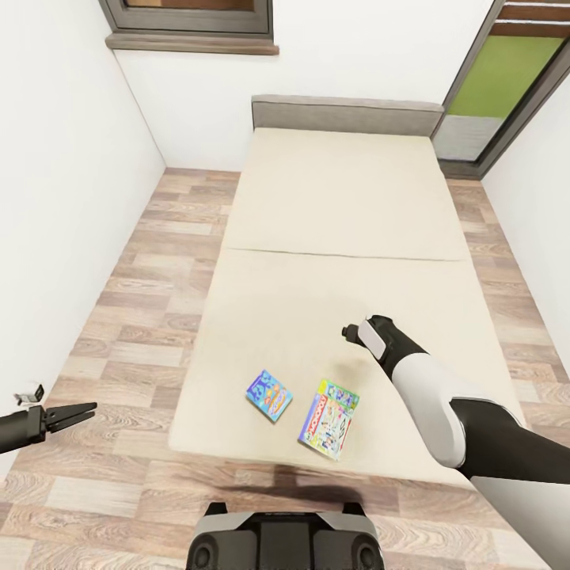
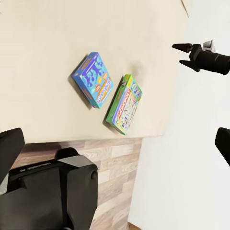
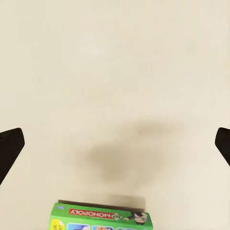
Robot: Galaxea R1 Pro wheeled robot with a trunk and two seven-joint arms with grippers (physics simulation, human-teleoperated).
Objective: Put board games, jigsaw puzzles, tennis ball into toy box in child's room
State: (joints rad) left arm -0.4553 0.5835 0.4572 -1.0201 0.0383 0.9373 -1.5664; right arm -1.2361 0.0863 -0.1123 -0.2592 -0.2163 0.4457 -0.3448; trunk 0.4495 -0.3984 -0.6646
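Board games lie flat on the bed (image 1: 340, 206), both close to its foot edge nearest the robot: a small blue box (image 1: 268, 394) and, just beside it toward the bed's right side, a larger green-edged box (image 1: 329, 418) whose end reads "MONOPOLY". The two boxes sit apart, each turned at its own angle, with bare beige mattress cover around them. The right end effector (image 1: 354, 332) hangs over the mattress beyond the green-edged box, toward the headboard (image 1: 346, 114); in the right wrist view its dark fingertips (image 3: 9, 148) stand at opposite edges of the picture, spread wide, with a soft shadow on the cover between them and only the top strip of the green-edged box cut off at the picture's edge. The left end effector (image 1: 87, 409) is held out over the wood-plank floor (image 1: 150, 317) beside the bed's left edge, its thin fingers spread wide, gripping nothing. The robot's dark base (image 1: 287, 538) shows at the foot of the bed.
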